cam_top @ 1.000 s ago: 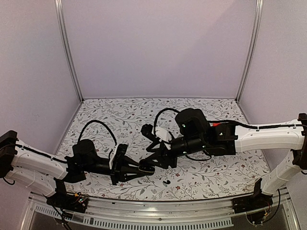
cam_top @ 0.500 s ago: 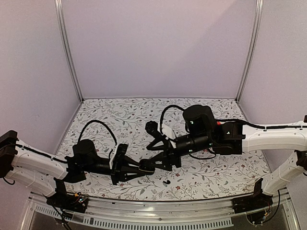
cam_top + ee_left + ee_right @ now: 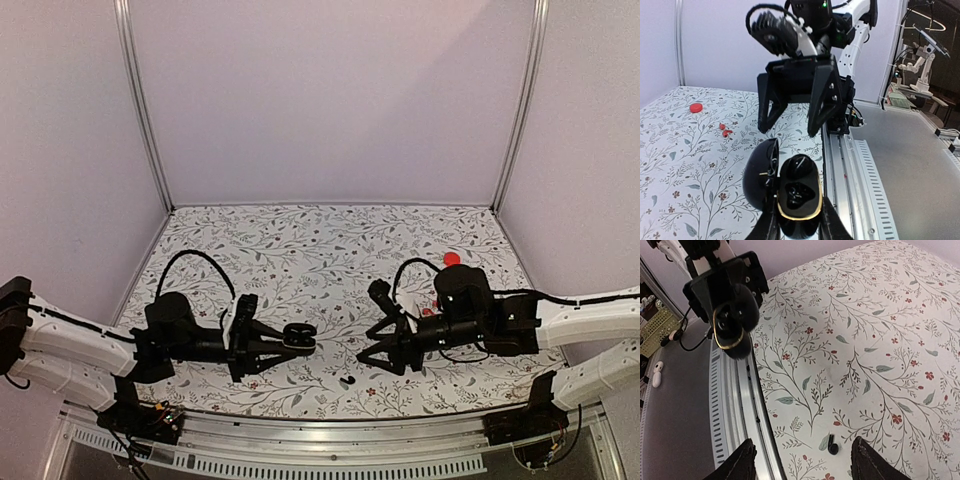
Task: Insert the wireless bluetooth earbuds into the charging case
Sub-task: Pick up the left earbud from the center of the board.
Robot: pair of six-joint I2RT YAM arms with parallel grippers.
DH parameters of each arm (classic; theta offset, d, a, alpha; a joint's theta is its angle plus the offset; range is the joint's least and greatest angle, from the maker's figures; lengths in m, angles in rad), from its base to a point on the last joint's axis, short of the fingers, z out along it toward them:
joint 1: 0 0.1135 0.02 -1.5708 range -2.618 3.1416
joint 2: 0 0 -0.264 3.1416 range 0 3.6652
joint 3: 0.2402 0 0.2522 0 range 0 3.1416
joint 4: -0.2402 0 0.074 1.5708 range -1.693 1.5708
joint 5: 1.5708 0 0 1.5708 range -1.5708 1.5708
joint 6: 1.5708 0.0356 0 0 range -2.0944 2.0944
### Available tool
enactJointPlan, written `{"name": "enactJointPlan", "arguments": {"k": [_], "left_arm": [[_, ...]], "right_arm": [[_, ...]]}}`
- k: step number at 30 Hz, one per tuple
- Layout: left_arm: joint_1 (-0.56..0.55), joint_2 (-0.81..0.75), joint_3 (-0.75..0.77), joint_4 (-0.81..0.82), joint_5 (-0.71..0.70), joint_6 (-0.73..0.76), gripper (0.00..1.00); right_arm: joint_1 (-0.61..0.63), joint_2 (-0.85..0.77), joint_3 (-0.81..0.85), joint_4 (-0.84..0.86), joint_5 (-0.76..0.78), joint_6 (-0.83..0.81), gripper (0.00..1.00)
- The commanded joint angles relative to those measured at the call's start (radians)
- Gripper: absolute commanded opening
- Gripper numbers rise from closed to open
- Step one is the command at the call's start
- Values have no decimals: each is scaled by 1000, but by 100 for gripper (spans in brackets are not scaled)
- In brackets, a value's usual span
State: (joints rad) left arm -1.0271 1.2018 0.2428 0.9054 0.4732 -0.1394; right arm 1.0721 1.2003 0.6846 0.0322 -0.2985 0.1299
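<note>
- The left claw [image 3: 280,343] is pinched almost fully closed on the charging case [image 3: 799,200], with one finger on each side of the lower shell.
- The case is open and held clear of the table [image 3: 300,250]. Its gold-rimmed shell faces out past the fingertips, and the glossy black lid [image 3: 760,172] is hinged away to one side. The wells inside are too dark to tell whether anything sits in them.
- Straight ahead of the case stands the right claw [image 3: 804,455]. Its fingers are spread apart with nothing between them, and they point back at the left claw. The two claws are well apart.
- A small black earbud [image 3: 833,448] lies on the flowered cloth just beyond the right claw's fingertips and below them. It is between the two claws, nearer the right one, and nothing touches it.
- The metal rail [image 3: 735,405] along the table's near edge runs just beside that bud, on the side away from the cloth's middle.
- The red earbuds [image 3: 725,131] lie behind the right claw, near its arm and far from the case. The right claw's body stands between them and the left claw.
- Farther out past the right arm sits a red disc [image 3: 452,258], alone on the cloth.
</note>
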Motion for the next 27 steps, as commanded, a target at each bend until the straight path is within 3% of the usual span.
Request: {"name": "enactJointPlan", "arguments": {"k": [1,14,21,27], "left_arm": [[23,-14,-19,49,-29,-12,0],[26,-32,-20,41,-30,-10,0],[28,-38,-20,32,-31,-3,0],[27,-39,-20,31,-25,2,0]], "right_arm": [[-3,-17,-163,151,50,110,62],[5,277,-330,630,65,-18,57],[31,408,-338,762,79,-73,54],[72,468,-324,775,118,-146,48]]}}
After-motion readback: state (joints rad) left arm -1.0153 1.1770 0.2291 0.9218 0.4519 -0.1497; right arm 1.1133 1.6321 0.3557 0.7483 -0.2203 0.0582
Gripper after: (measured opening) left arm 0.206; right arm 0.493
